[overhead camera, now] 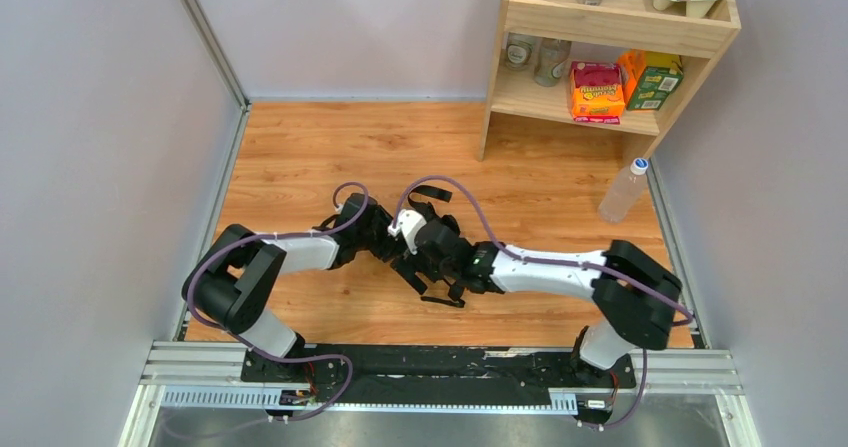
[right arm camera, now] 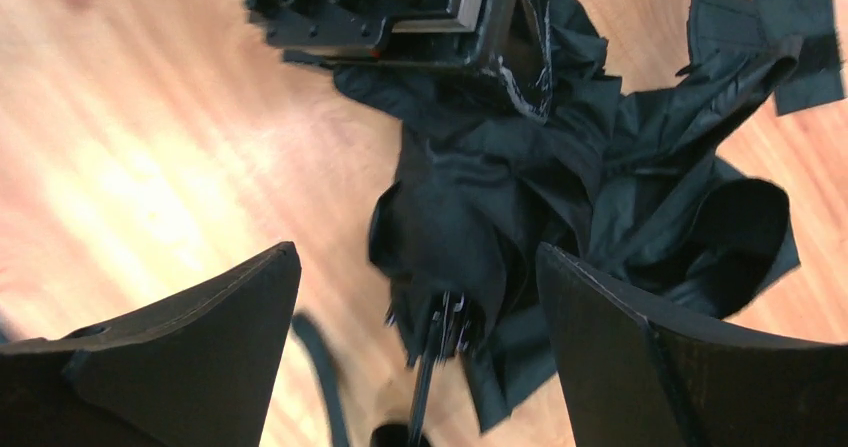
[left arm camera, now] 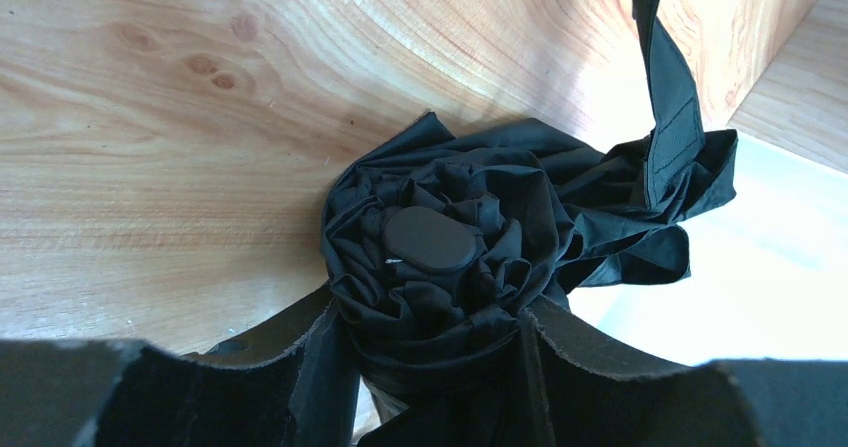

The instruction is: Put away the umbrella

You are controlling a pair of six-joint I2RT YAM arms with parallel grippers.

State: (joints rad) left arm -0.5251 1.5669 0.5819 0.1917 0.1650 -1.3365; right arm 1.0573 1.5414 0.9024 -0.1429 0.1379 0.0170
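1. The left end effector [left arm camera: 430,317] is clenched on the umbrella [left arm camera: 450,197]. Its fingers [left arm camera: 600,367] squeeze the bunched canopy just under the round cap [left arm camera: 430,239], probably to keep the crown end steady and stop the loose folds from spreading.
2. The right end effector [right arm camera: 418,257] is released. Its fingers [right arm camera: 200,347] are spread wide on either side of the canopy's lower end, where the thin shaft [right arm camera: 428,367] comes out. It looks lined up to gather that end, not to carry it.
3. The umbrella sits on the tabletop [overhead camera: 300,147], well apart from the wooden shelf [overhead camera: 620,22], out in front of it and off towards its left side. Both arms meet there.
4. The strap [left arm camera: 670,77] hangs loose on the side of the bundle nearer the shelf, unfastened. The canopy is therefore only held shut by the left grip.
5. My reading is that the folds are being tidied. Wrapping and fastening the strap have yet to be done, and the slack fabric could slip free if the clenched grip eases.
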